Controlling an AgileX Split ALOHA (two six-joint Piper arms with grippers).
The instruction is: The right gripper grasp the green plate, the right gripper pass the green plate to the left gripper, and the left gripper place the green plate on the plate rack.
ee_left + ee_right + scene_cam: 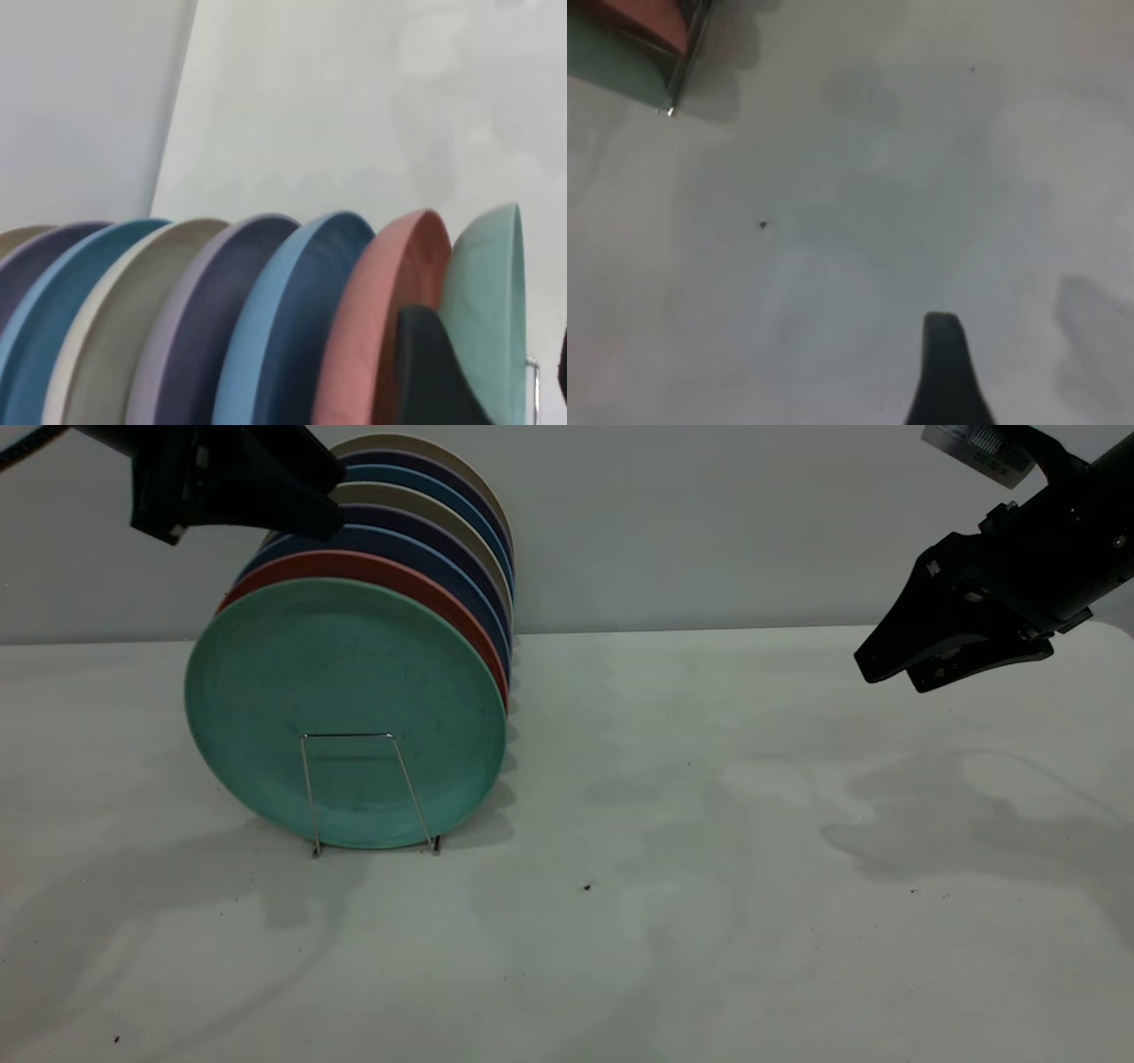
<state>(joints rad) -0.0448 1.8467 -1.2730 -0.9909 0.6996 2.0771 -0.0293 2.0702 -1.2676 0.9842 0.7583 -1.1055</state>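
At upper left of the exterior view, the left gripper point(332, 500) hangs above the row of plates, its tip over the blue and purple rims behind the front two. From its wrist camera one dark finger point(434, 372) shows, set over the gap between the pink plate point(376, 328) and the green plate point(492, 310); the second finger is only a sliver at the picture's edge. The fingers stand apart, straddling the green plate's rim from above, and hold nothing; whether either one touches a rim cannot be told.

At upper right, the right gripper point(886, 669) hangs in the air well apart from the plates, pointing down and toward them. Its two jaws lie nearly wide open, and nothing sits in them. Its wrist camera shows one finger point(946, 376) over bare table point(921, 177).

Green plate point(345, 708): upright on edge, foremost in the rack point(368, 793), its hollow upper side facing the exterior camera. Surface is matte teal-green with faint dark scuffs and a shallow raised rim. One wire loop of the rack stands in front of its lower half, reaching about half its height.

Pink plate point(372, 567) stands directly behind it; blue, purple and beige plates follow in the same row.
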